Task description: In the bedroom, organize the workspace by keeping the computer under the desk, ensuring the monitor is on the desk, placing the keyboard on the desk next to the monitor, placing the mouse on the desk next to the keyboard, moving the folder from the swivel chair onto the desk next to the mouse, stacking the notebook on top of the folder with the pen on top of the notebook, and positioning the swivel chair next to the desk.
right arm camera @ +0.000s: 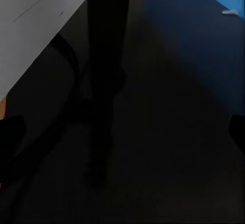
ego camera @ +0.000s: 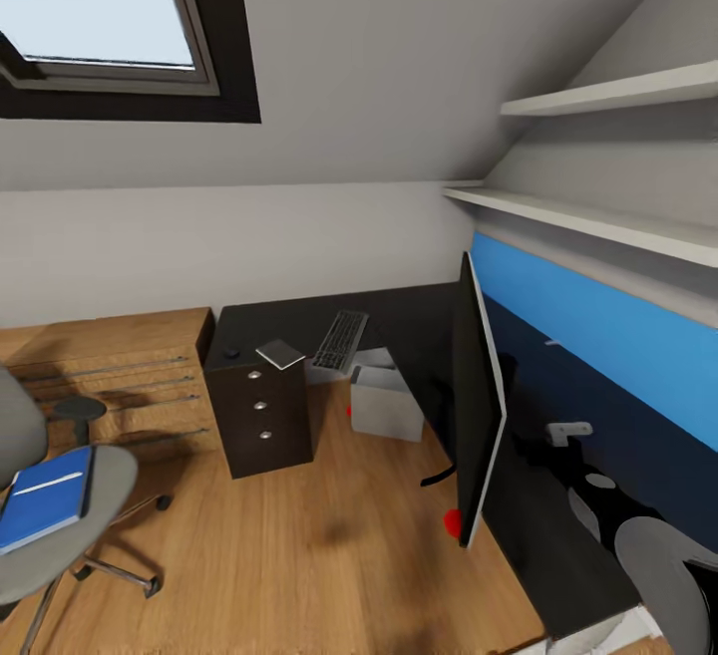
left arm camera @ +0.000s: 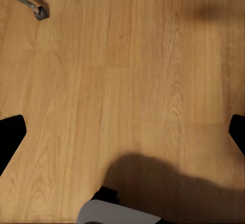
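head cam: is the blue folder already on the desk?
No, the folder lies on the seat of the swivel chair, apart from the desk.

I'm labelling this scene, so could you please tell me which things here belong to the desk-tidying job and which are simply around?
Job: monitor, keyboard, mouse, notebook, computer, folder, pen, chair, desk.
Around: dresser, shelves, skylight.

Open wood floor (ego camera: pixel 299 555) across the near middle, free for passage. Blocked at left by the swivel chair (ego camera: pixel 60 525), at right by the desk (ego camera: pixel 558 535) with the monitor (ego camera: pixel 477 406) edge-on along it. Farther in, the computer (ego camera: pixel 384 406) beneath the desk corner, beside the drawers (ego camera: pixel 261 416).
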